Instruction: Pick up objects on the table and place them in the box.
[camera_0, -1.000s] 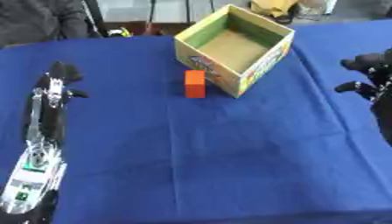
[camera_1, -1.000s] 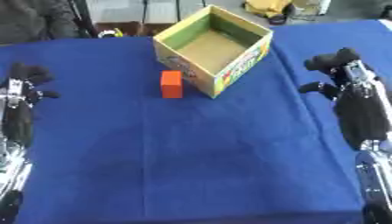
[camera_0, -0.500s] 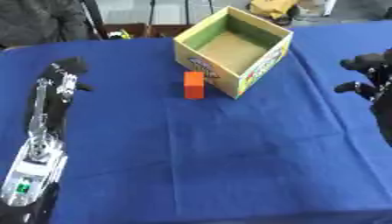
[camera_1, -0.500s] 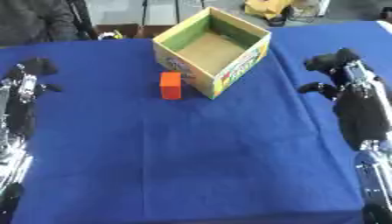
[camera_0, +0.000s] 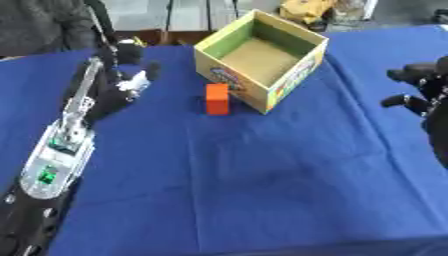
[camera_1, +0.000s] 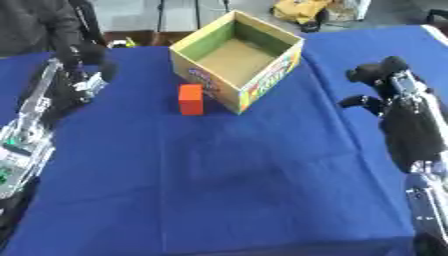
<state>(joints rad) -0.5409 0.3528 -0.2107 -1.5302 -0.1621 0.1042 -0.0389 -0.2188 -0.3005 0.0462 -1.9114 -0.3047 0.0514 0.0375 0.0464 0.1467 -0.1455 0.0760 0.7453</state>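
An orange block (camera_0: 217, 98) stands upright on the blue tablecloth, just in front of the near-left wall of the open cardboard box (camera_0: 293, 80). The box is empty, with a brown floor, green inner walls and printed outer sides, and it sits turned at an angle at the far middle. My left hand (camera_0: 125, 67) hovers to the left of the block, a short gap away, with relaxed fingers and nothing in it. My right hand (camera_1: 385, 84) stays at the right edge, to the right of the box, fingers loosely bent and holding nothing.
The blue cloth (camera_0: 262, 175) covers the whole table, with wide bare room in the middle and front. A person in dark clothes (camera_0: 39, 25) sits beyond the far left edge. A yellow object (camera_0: 302, 10) lies behind the table.
My left arm has swung forward and to the right, bringing the hand from the left edge closer to the orange block. The right hand, block and box have not moved.
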